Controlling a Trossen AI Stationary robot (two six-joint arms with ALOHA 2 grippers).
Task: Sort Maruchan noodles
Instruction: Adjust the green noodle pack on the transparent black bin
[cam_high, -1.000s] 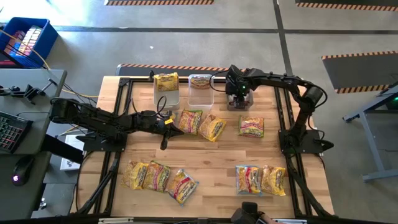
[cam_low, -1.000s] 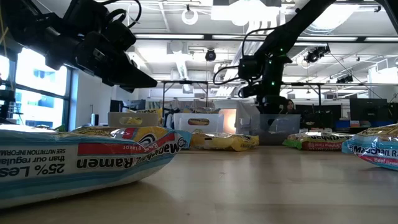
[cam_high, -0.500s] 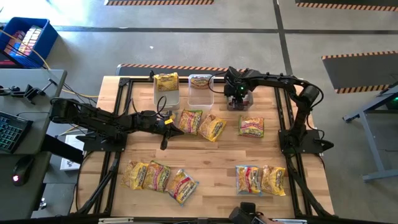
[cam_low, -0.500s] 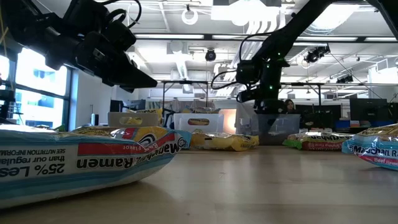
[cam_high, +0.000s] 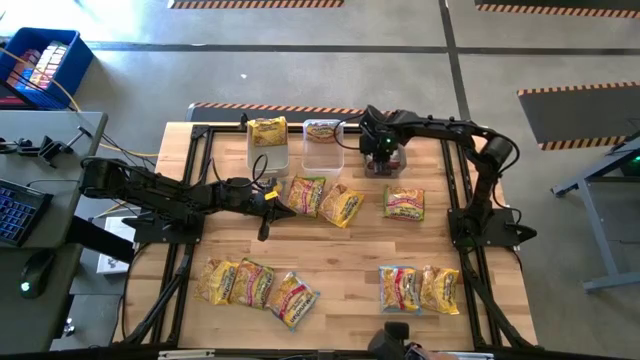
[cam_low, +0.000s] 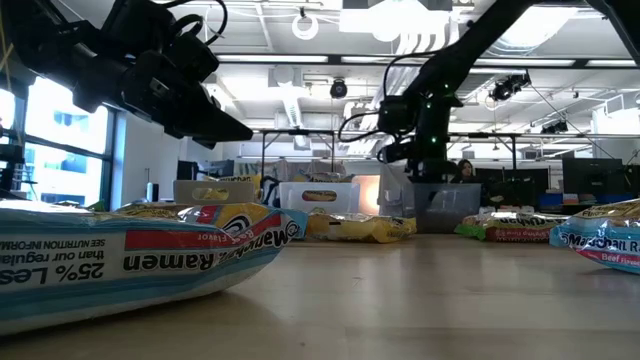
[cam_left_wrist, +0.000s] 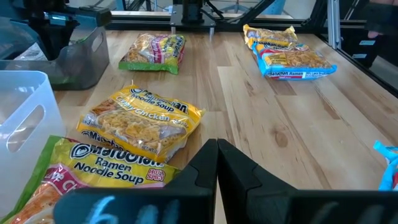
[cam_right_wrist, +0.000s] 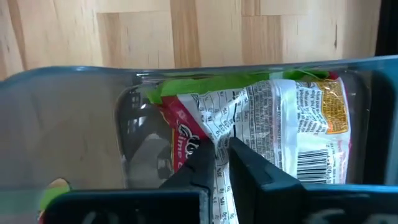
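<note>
The right end effector (cam_right_wrist: 216, 163) is hanging over the dark bin (cam_high: 385, 160) at the far edge of the worktop (cam_high: 340, 255), its fingers (cam_right_wrist: 193, 167) closed together, pinching a fold of the green-and-red packet (cam_right_wrist: 261, 118) that is lying inside that bin. The packet is sitting back side up, with its barcode showing.

The left end effector (cam_left_wrist: 216, 163) is waiting low over the middle-left of the worktop, fingers shut with nothing between them, pointing toward two packets just ahead of it: a yellow chicken packet (cam_left_wrist: 142, 121) and a pink-printed packet (cam_left_wrist: 87, 171) partly beside it.

Two clear bins are standing at the far edge, left of the dark one. The left clear bin (cam_high: 268, 150) is holding a yellow packet (cam_high: 267, 131); the middle clear bin (cam_high: 322, 150) is holding an orange-brown packet (cam_high: 321, 130).

Other noodles are lying loose on the worktop: a green-edged packet (cam_high: 404, 203) near the dark bin, a yellow, a green-edged and a blue-edged packet in a row (cam_high: 256, 285) at the near left, and a blue-edged packet (cam_high: 398, 288) touching a yellow one (cam_high: 440, 289) at the near right. In the low view a large ramen packet (cam_low: 140, 255) is filling the near left.
</note>
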